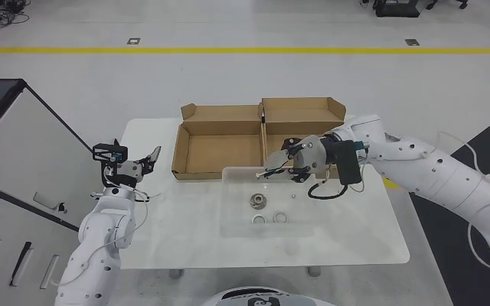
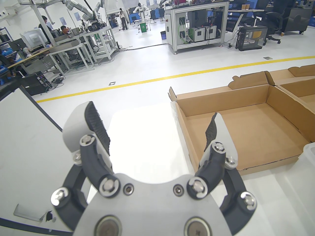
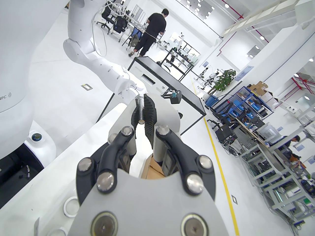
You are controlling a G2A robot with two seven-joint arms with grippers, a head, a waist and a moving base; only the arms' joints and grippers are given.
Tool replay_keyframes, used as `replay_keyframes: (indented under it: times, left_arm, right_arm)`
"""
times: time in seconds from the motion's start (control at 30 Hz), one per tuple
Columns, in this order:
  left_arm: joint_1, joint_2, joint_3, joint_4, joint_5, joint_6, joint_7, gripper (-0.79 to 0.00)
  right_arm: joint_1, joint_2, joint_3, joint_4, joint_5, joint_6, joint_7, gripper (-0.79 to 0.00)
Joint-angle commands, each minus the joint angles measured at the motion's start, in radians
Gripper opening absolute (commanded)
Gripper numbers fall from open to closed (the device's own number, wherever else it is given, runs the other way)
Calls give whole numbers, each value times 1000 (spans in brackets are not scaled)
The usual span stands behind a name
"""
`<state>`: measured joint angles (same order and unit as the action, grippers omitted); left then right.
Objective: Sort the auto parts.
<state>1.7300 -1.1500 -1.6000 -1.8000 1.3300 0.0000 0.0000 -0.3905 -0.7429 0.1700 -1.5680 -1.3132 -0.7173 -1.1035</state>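
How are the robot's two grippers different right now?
The left gripper is open and empty; the right gripper is shut on a small threaded metal part. The left gripper is at the edge of the table; the right gripper is above its middle. Both have black ribbed pads.

Threaded metal stud point(image 3: 141, 111): short, silver, clamped between the pads of the right gripper point(image 3: 144, 106), held over the far side of the clear tray point(image 1: 233, 191). In the tray, lying flat: one grey metal ring point(image 1: 257, 201), one white ring point(image 1: 259, 220) and a second white ring point(image 1: 280, 219) just beside it. Left cardboard box point(image 1: 218, 153) and right cardboard box point(image 1: 302, 126): open, side by side and touching, just beyond the tray.
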Motion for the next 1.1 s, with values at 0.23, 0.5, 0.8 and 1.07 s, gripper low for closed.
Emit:
replay_keyframes:
  times: [0.23,0.5,0.8,1.07]
  left_arm:
    - [0,0,0,0,0,0,0,0]
    - [0,0,0,0,0,0,0,0]
    - [0,0,0,0,0,0,0,0]
    - [0,0,0,0,0,0,0,0]
  right_arm:
    - [0,0,0,0,0,0,0,-785]
    - [-59,12,51,-74,78,88,-88,-785]
    - [-129,62,67,-206,99,252,-251,-785]
    - [-121,93,17,-294,120,413,-413,-785]
